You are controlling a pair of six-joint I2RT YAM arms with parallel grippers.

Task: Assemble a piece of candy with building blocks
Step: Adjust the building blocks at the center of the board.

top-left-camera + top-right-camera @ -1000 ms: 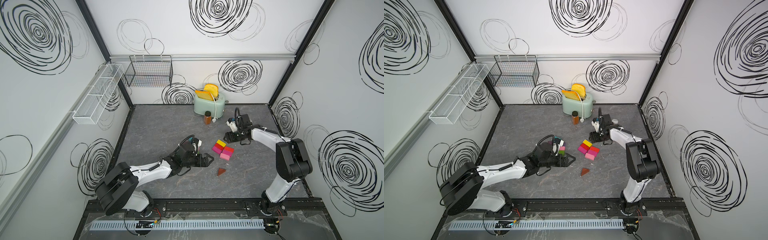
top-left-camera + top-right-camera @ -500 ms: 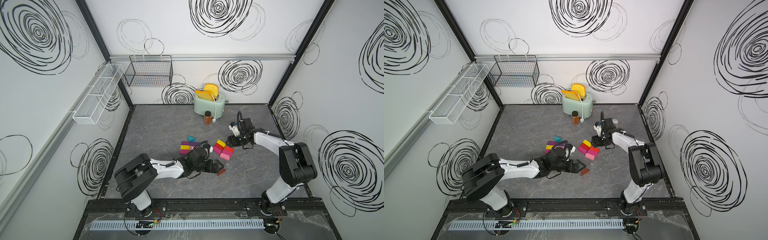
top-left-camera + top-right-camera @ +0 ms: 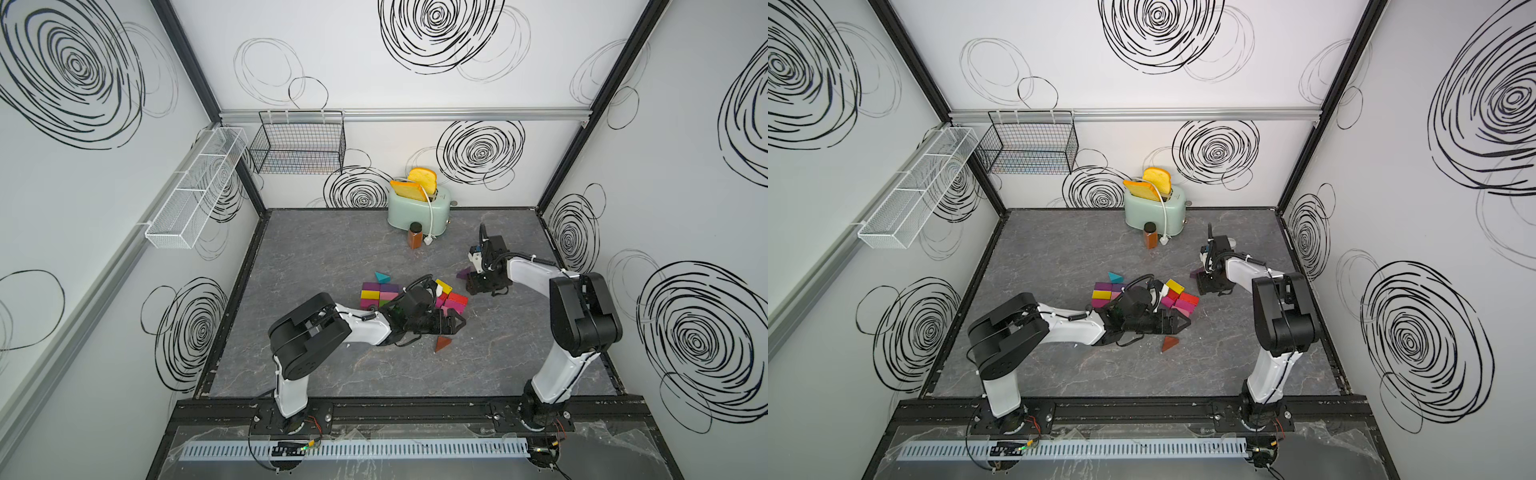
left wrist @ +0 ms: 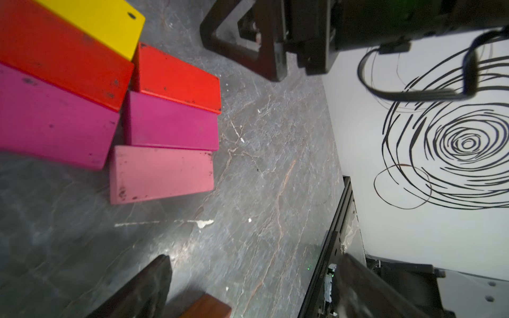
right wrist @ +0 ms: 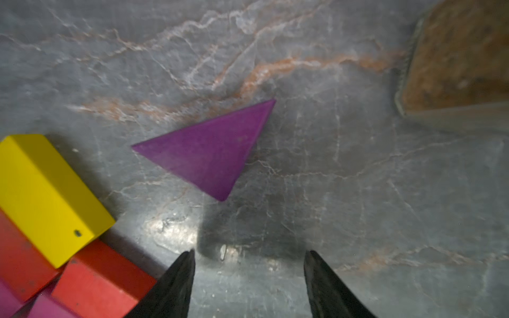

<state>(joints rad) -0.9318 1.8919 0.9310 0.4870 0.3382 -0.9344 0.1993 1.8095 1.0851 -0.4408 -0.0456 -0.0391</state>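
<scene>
Our left claw (image 3: 455, 323) stands wide open and empty, low over the desk (image 3: 324, 249). In its wrist view the brown wedge (image 4: 206, 307) peeks in between the fingers (image 4: 148, 286), not yet touched. In both top views that wedge lies alone, just in front of the claw. On the claw's other side sits the brick cluster (image 3: 451, 299) of yellow, red, magenta and pink bricks, packed edge to edge.

1 second ago this claw hung further left over the second brick group (image 3: 380, 293). It has since shifted a little to the right, so more of that group and the teal wedge (image 3: 382, 277) now shows. No block seems to have shifted.

Our right claw (image 5: 249, 253) is partly open and holds nothing. It has slid a little away from the cluster. The purple wedge (image 5: 212, 154) lies flat just ahead of its tips, near the yellow brick (image 5: 46, 198) but apart from it.

We judge the 2 claws are lining up on the 2 wedges, probably the candy's wrapper ends. The body looks laid out, while the ends are still loose.
</scene>
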